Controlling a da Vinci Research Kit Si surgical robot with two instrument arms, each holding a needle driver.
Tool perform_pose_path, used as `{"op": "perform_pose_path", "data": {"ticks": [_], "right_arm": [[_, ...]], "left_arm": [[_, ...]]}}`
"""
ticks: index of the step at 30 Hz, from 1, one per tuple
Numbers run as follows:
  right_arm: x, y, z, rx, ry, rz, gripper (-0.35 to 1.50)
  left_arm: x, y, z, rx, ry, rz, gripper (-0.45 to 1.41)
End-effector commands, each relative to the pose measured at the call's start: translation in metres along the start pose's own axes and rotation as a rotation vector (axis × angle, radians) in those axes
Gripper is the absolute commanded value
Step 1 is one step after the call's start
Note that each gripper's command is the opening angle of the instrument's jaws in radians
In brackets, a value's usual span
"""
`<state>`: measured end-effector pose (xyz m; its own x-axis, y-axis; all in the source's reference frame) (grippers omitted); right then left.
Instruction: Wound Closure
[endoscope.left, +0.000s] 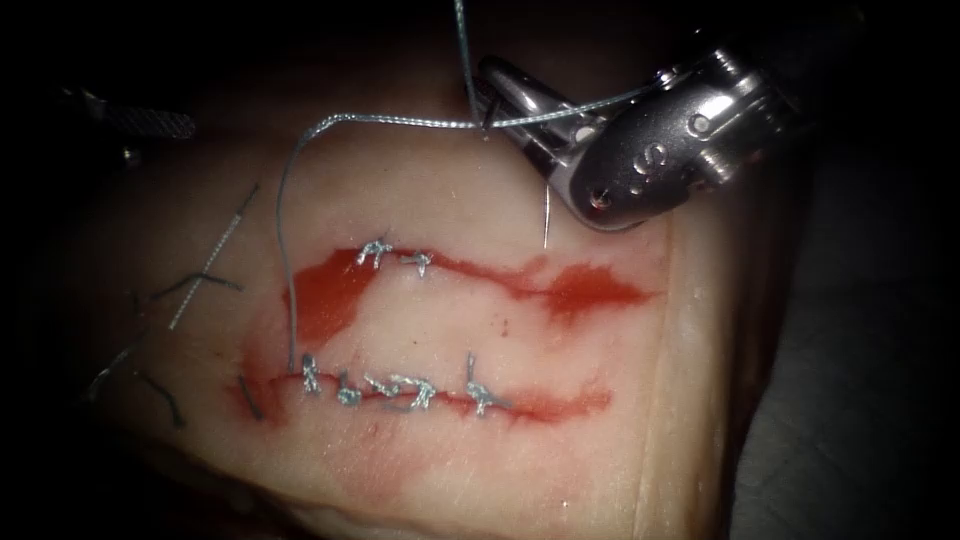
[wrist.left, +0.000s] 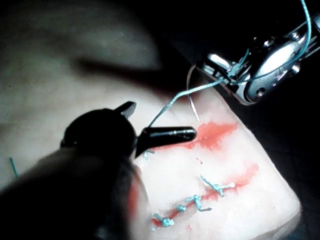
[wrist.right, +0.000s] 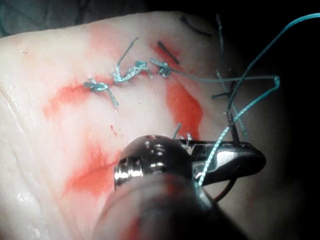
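The tissue (endoscope.left: 480, 330) bears two red cuts, an upper one (endoscope.left: 470, 272) with two stitches and a lower one (endoscope.left: 420, 392) with several. My right tool (endoscope.left: 500, 92) hovers above the upper cut, shut on the curved needle (endoscope.left: 547, 215) near mid-curve. The needle hangs free of the tissue, tip down. Thread (endoscope.left: 300, 170) rises from the lower cut's left end, arcs over and drapes across the right tool's jaws (wrist.right: 235, 161), which clamp the needle (wrist.right: 229, 125). My left tool (wrist.left: 164, 119) stands open and holds nothing, with the thread (wrist.left: 170, 102) passing beside it; it sits dimly at the far left (endoscope.left: 150, 122).
Several cut ends of thread (endoscope.left: 205, 275) lie on the tissue left of the cuts. Red fluid (endoscope.left: 335, 290) pools at the upper cut's left end and again at its right end (endoscope.left: 590, 290). The tissue's right edge (endoscope.left: 700, 400) drops off to a dark bench.
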<state>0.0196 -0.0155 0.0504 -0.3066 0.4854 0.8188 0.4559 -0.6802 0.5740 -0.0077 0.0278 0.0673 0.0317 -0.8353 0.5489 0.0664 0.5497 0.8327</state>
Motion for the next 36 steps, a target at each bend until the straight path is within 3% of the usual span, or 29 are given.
{"op": "perform_pose_path", "data": {"ticks": [1, 5, 6, 7, 8, 9, 12, 13, 17, 19, 22, 24, 30, 32, 36], "right_arm": [[0.0001, 0.0006, 0.0009, 0.002, -0.012, 0.0, -0.35], [-0.0002, 0.0008, 0.0011, -0.004, -0.038, 0.022, -0.35], [-0.0002, 0.0008, 0.0011, -0.005, -0.043, 0.028, -0.35], [-0.0004, 0.0008, 0.0012, -0.008, -0.053, 0.033, -0.35], [-0.0005, 0.0008, 0.0013, -0.007, -0.054, 0.045, -0.35], [-0.0006, 0.0008, 0.0014, -0.007, -0.054, 0.046, -0.35], [-0.001, 0.001, 0.0015, -0.007, -0.061, 0.07, -0.35], [-0.0011, 0.001, 0.0015, -0.008, -0.064, 0.07, -0.35], [-0.0013, 0.0009, 0.0015, -0.008, -0.066, 0.084, -0.35], [-0.0013, 0.0008, 0.0015, -0.009, -0.068, 0.091, -0.35], [-0.0011, 0.0007, 0.0014, -0.009, -0.069, 0.097, -0.35], [-0.001, 0.0006, 0.0014, -0.009, -0.068, 0.097, -0.35], [-0.0005, 0.0004, 0.0013, -0.009, -0.065, 0.097, -0.35], [-0.0003, 0.0003, 0.0011, -0.007, -0.058, 0.104, -0.35], [0.0, 0.0001, 0.001, -0.006, -0.053, 0.11, -0.35]], "left_arm": [[-0.0002, 0.0008, 0.0001, -0.053, -0.008, 0.044, 0.61], [0.0008, 0.0021, 0.0006, -0.209, -0.056, 0.24, 0.22], [0.0017, 0.0027, 0.0013, -0.258, -0.061, 0.269, -0.22], [0.0027, 0.0031, 0.002, -0.284, -0.06, 0.282, -0.45], [0.0037, 0.0036, 0.0027, -0.312, -0.035, 0.286, -0.45], [0.0049, 0.0043, 0.0039, -0.357, 0.01, 0.206, -0.45], [0.0073, 0.0064, 0.0069, -0.519, 0.161, 0.227, -0.45], [0.0079, 0.007, 0.0078, -0.526, 0.185, 0.228, -0.45], [0.01, 0.0083, 0.0113, -0.419, 0.216, 0.244, -0.45], [0.0112, 0.008, 0.0127, -0.317, 0.249, 0.241, -0.45], [0.0123, 0.006, 0.0138, -0.16, 0.278, 0.132, -0.45], [0.0121, 0.0041, 0.0145, -0.098, 0.272, 0.085, -0.45], [0.0116, -0.0051, 0.018, 0.179, 0.269, -0.109, -0.45], [0.0115, -0.0105, 0.0198, 0.29, 0.292, -0.125, -0.45], [0.0114, -0.0171, 0.022, 0.387, 0.338, -0.139, -0.45]]}}
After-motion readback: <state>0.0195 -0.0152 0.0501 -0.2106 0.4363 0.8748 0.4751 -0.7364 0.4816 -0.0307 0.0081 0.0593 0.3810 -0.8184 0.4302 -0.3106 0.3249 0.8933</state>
